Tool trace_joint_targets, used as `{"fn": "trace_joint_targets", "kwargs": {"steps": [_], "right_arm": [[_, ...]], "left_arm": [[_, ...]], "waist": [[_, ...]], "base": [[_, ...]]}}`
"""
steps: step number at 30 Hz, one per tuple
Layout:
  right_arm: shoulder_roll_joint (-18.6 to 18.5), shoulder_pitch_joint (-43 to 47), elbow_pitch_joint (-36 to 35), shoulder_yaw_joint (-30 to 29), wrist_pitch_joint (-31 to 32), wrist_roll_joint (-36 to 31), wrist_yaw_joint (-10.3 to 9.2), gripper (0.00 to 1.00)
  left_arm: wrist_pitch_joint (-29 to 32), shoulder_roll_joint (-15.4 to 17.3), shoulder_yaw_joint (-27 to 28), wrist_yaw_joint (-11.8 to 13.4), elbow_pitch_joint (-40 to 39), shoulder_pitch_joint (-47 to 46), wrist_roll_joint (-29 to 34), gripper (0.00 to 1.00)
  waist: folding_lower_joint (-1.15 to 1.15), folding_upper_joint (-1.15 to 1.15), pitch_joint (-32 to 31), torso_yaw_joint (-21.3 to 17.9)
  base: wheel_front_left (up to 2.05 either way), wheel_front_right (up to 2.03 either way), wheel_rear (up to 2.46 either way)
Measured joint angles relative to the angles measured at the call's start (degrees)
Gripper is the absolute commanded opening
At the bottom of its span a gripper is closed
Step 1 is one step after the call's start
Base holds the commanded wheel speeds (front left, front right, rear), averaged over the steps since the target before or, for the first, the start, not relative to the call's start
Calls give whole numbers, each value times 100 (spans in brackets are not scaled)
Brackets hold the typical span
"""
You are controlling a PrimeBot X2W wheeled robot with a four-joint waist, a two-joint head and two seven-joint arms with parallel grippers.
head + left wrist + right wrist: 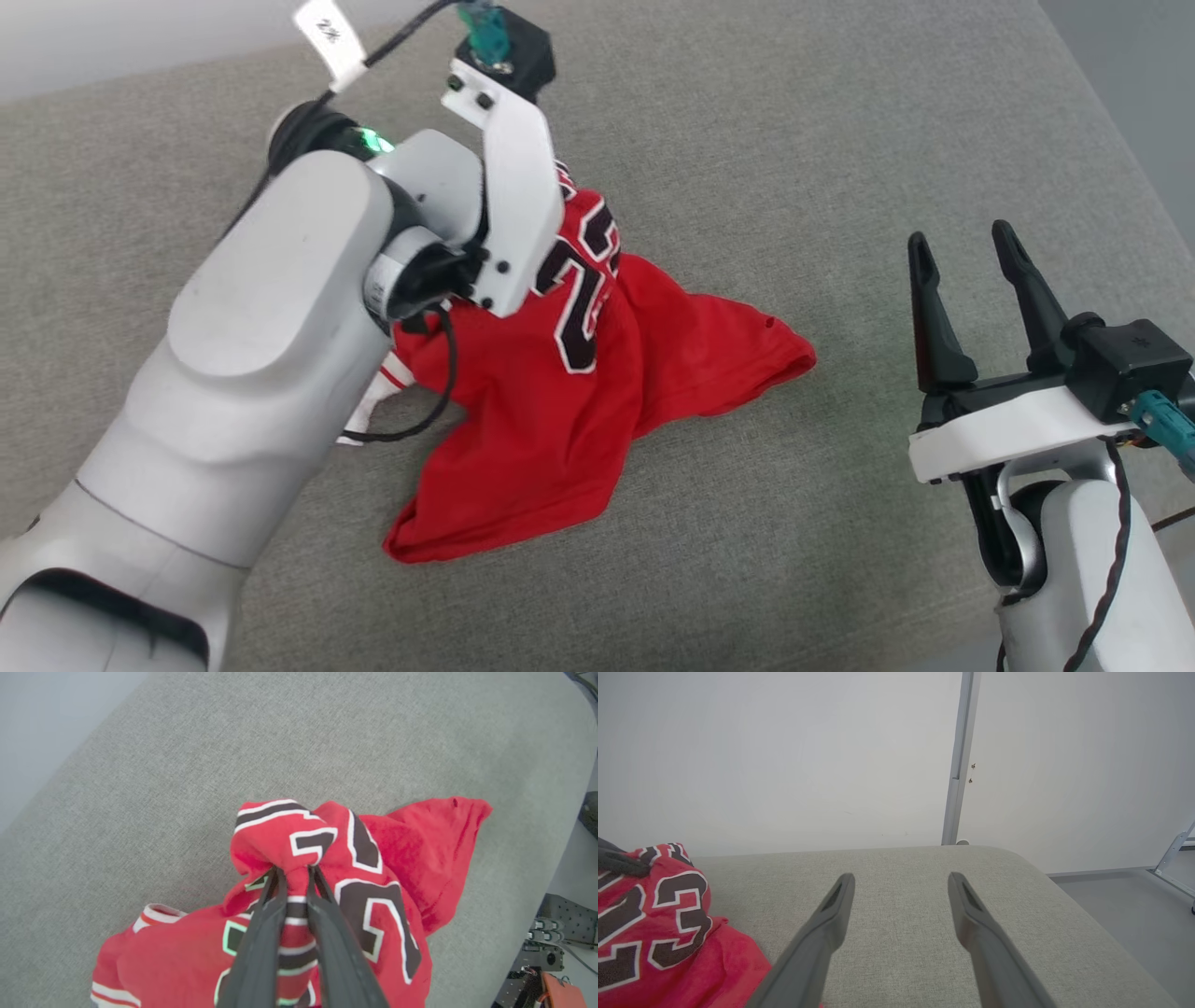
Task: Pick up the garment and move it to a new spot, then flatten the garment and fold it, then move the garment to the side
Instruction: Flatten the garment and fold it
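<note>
The garment is a red jersey with black white-outlined numbers, crumpled in a heap in the middle of the grey cushioned surface. In the left wrist view my left gripper is shut on a bunched fold of the garment, pinching it between both dark fingers. A white striped sleeve edge pokes out at the left. In the head view the left wrist hides the gripped spot. My right gripper stands open over bare cushion to the right of the garment, holding nothing.
The cushion's right edge drops to the floor near my right arm. A pale wall and a grey vertical post stand behind the cushion. Equipment sits off the cushion's edge in the left wrist view.
</note>
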Motion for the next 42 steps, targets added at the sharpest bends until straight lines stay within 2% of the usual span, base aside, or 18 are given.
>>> {"fn": "trace_joint_targets", "kwargs": {"steps": [3, 7, 16, 19, 23, 24, 26, 27, 35, 42], "right_arm": [[2, 8, -15, -22, 8, -4, 0, 100], [1, 74, -59, -80, 44, -15, 0, 100], [-1, 283, -275, -263, 147, -51, 0, 100], [2, 280, -335, -246, 199, -57, 0, 100], [0, 260, -338, -207, 232, -46, 0, 100], [-5, 257, -334, -186, 237, -46, 0, 100], [-14, 236, -331, -135, 243, -42, 0, 100], [-24, 229, -331, -121, 245, -41, 0, 100], [-160, 283, -318, 41, 400, -2, 0, 100], [-360, 442, -333, 331, 673, 122, 0, 100]], "left_arm": [[151, 120, -115, -4, -252, 42, -119, 0], [495, 505, -215, 65, -953, 449, -224, 0], [1150, 1748, -222, 1012, -3198, 2102, -344, 0], [1150, 2004, -233, 1240, -3539, 2581, -343, 0], [1009, 2072, -266, 1408, -3711, 2967, -341, 0], [948, 2064, -267, 1427, -3710, 3018, -343, 6], [756, 2057, -230, 1412, -3694, 3044, -338, 58], [670, 2024, -183, 1412, -3661, 3047, -348, 100], [196, 1940, 225, 1435, -3563, 2895, -423, 100], [-512, 1981, 686, 1479, -3564, 2863, -521, 100]], "waist": [[0, 0, -36, 32], [0, 0, -116, 106], [0, 0, -146, 297], [0, 0, -110, 347], [0, 0, -57, 422], [0, 0, -47, 439], [0, 0, -38, 469], [0, 0, -43, 483], [0, 0, -276, 604], [0, 0, -571, 804]], "base": [[0, 0, 0], [0, 0, 0], [0, 0, 0], [0, 0, 0], [0, 0, 0], [0, 0, 0], [0, 0, 0], [0, 0, 0], [0, 0, 0], [0, 0, 0]]}}
